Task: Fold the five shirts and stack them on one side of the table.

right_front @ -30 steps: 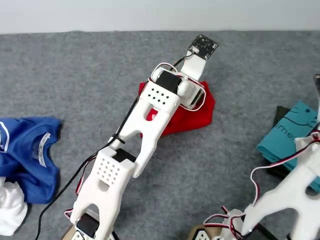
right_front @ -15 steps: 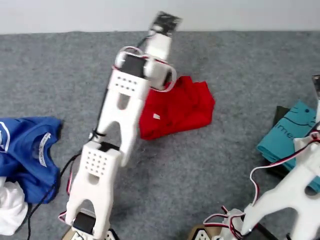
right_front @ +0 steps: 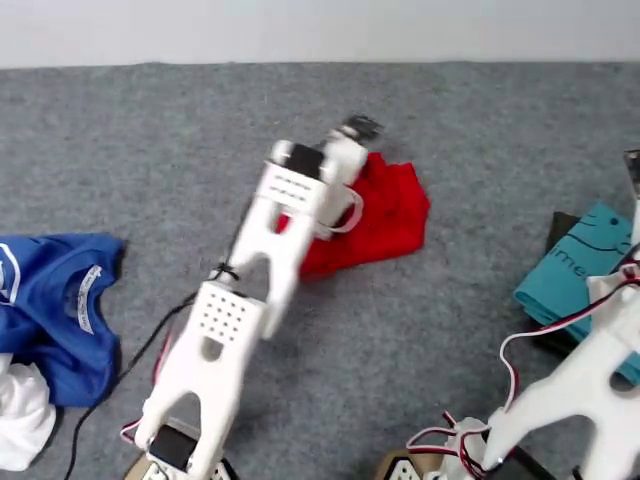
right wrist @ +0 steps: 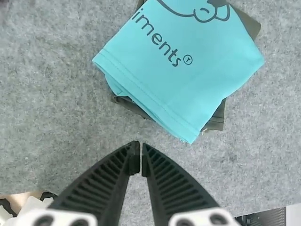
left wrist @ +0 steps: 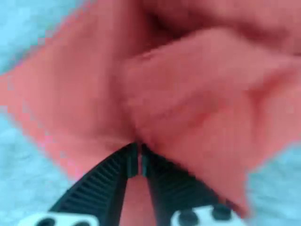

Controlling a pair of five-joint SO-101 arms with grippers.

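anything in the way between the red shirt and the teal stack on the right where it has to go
Nothing visible: bare grey table lies between the red shirt and the teal stack. The right hand hovers close beside that stack.

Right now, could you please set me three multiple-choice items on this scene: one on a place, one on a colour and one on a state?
1. What does the teal shirt lie on?
A) the blue shirt
B) a dark shirt
C) the white shirt

2. What colour is the shirt under the left gripper?
A) white
B) blue
C) red

3. How is the right gripper?
A) shut on nothing
B) wide open
C) shut on the teal shirt

Answers:
1 B: dark cloth shows from under the teal shirt's edges.
2 C: the red shirt lies right at the left gripper's tips.
3 A: its jaws meet over bare grey table, short of the teal shirt.
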